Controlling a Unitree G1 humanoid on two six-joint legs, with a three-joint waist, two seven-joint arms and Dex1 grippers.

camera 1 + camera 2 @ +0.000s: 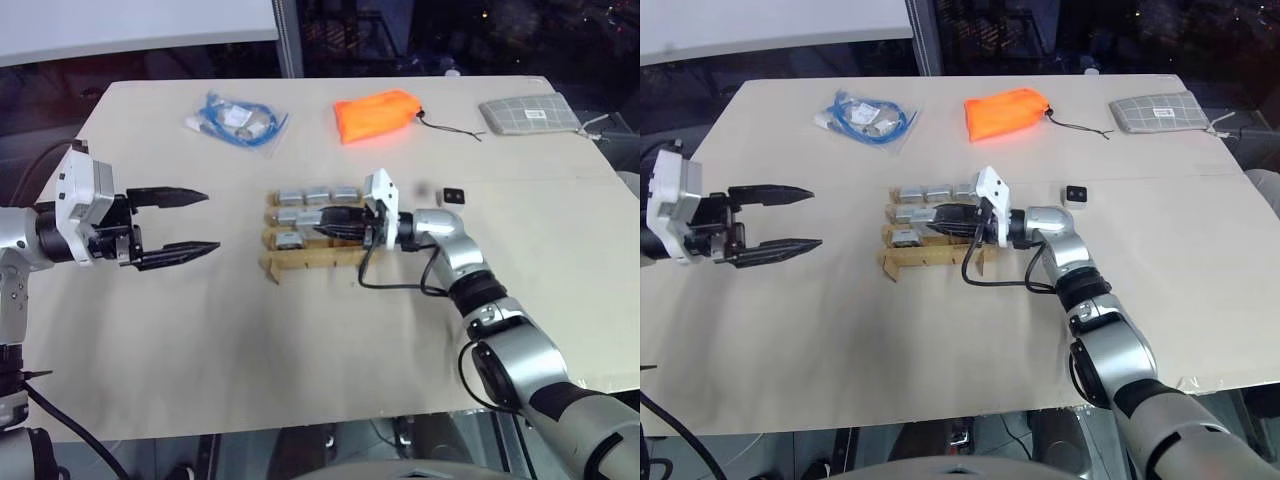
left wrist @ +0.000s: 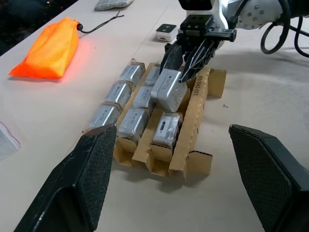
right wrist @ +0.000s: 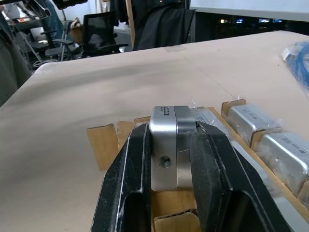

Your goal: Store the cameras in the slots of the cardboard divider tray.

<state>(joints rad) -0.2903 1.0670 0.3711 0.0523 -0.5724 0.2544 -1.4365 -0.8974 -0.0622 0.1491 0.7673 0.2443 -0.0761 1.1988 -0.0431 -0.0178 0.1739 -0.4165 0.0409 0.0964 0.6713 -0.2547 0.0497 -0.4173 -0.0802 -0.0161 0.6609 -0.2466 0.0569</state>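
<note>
Tan cardboard divider tray (image 2: 193, 113) lies at mid-table, directly beneath the right gripper (image 2: 190, 65), whose two black fingers are clenched on one silver-grey camera (image 2: 169, 90) — held tilted just above the tray's near column, over an empty slot. Of that column, the slot just beyond the fingertips already holds a camera (image 2: 165, 129); the two further columns are filled with more wrapped cameras (image 2: 119, 93), three in the far one and at least two in the middle one. Behind the right gripper's wrist, one small white-and-black block (image 1: 452, 195) sits apart on the table (image 1: 300, 350). Left gripper (image 1: 180, 226) hangs off the tray's other side, fingers spread wide and grasping nothing. Beyond the tray lie an orange pouch (image 1: 377, 113), a grey checked pouch (image 1: 528, 114) and a bagged blue cable (image 1: 235, 121).
</note>
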